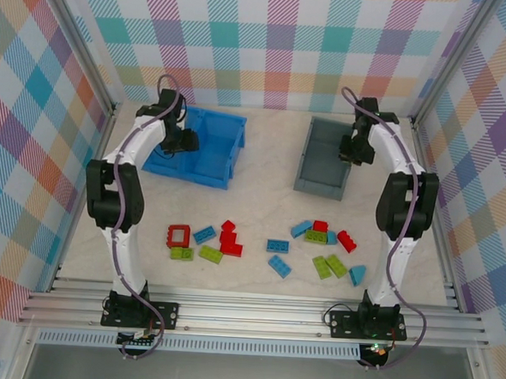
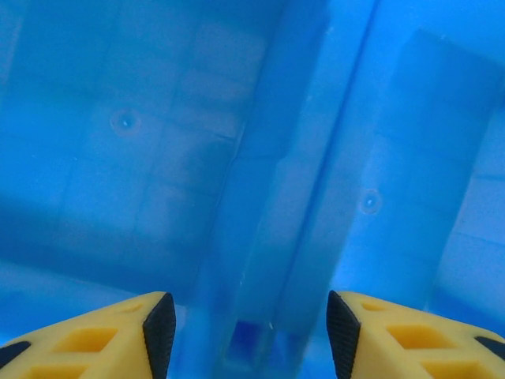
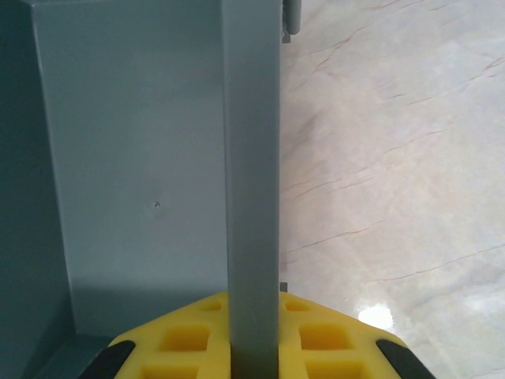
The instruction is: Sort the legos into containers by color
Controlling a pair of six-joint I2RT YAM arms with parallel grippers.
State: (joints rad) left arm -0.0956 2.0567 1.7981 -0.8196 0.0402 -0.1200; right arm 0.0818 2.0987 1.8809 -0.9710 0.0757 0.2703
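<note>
Bin grab: right fingers [image 3: 181, 341] clamped on grey bin [image 3: 252, 158] wall, left fingers [image 2: 87, 341] parted astride blue bin [image 2: 268, 221] divider. Next: pinch, pull both toward legos [image 1: 277, 245].

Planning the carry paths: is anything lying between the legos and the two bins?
Nothing visible does: bare table lies between the legos and the blue bin and grey bin. The right hand is shut on the grey bin's side wall; the left hand is open astride the blue bin's divider.
</note>
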